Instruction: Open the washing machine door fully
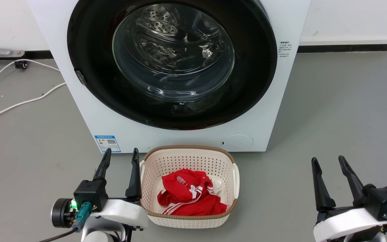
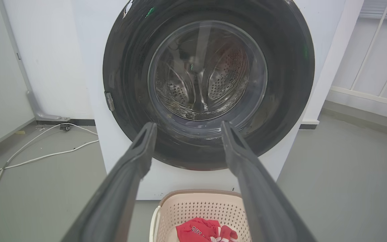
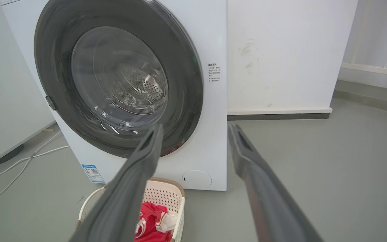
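Grey floor [image 1: 341,111]; washing machine door [image 1: 173,57] closed, facing robot; left gripper [image 1: 121,151], right gripper [image 1: 328,158] released

White washing machine [image 1: 180,137] with glossy black door [image 1: 89,60], clear glass [image 1: 173,53] at its centre, blue sticker [image 1: 107,143] low on the front. Cream basket [image 1: 188,161], dotted all over with small holes, brown rim. Red shirt [image 1: 183,198] with white stripes. Grey floor [image 1: 331,111], white cables [image 1: 29,100]. Black fingers [image 1: 134,178] on left gripper [image 1: 121,150] and right gripper [image 1: 327,158].

Basket [image 1: 188,148] before washing machine [image 1: 180,136], garment [image 1: 186,196] inside; cables [image 1: 29,101] left of machine.
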Controlling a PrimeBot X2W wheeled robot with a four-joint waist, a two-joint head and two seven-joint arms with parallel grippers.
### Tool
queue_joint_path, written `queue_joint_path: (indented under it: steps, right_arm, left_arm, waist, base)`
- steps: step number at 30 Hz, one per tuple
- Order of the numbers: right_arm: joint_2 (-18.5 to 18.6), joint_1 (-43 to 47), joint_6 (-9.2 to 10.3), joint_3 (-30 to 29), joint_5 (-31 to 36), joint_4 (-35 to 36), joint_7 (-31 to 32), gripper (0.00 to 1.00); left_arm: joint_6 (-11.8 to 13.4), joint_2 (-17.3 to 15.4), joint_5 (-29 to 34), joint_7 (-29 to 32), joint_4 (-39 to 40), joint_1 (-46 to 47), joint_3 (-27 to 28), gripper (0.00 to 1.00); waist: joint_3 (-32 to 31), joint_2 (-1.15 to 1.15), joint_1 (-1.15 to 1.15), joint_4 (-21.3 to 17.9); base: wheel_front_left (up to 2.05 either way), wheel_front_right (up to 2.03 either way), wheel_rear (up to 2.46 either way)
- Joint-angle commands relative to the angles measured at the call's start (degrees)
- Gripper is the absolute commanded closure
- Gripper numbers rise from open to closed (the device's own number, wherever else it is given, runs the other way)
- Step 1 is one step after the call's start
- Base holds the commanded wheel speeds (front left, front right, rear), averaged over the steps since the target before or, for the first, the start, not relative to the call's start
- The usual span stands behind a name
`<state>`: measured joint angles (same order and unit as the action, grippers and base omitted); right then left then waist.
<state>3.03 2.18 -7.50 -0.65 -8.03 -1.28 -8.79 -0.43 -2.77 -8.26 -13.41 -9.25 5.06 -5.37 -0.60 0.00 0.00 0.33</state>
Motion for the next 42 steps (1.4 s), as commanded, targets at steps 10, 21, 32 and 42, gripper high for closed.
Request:
queue_joint_path:
  steps: [10,21,32,42]
  right_arm:
    - [-0.2,1.0,0.02,-0.3,4.4,1.0,-0.3,0.0]
    - [-0.2,1.4,0.02,-0.1,4.5,0.9,-0.1,0.0]
    - [-0.2,1.0,0.02,-0.4,2.9,0.4,0.2,0.0]
    - [-0.2,0.5,0.02,0.6,-10.4,0.6,-2.5,1.0]
  left_arm:
    - [0.8,-0.2,4.8,-1.6,-0.2,0.7,-0.6,0.0]
    - [1.1,-0.2,5.1,-1.9,-0.4,0.4,-0.6,0.0]
    - [1.4,-0.2,4.2,-1.8,-0.8,0.5,-0.7,0.0]
    - [1.3,-0.2,4.0,-1.8,-1.0,0.6,-0.6,0.0]
  waist:
    - [0.0,0.0,0.0,0.2]
    - [-0.1,0.0,0.0,0.1]
    - [0.0,0.0,0.0,0.0]
    - [0.0,0.0,0.0,-0.1]
  base:
    - [0.0,0.0,0.0]
    - [0.0,0.0,0.0]
    - [0.0,0.0,0.0]
    - [0.0,0.0,0.0]
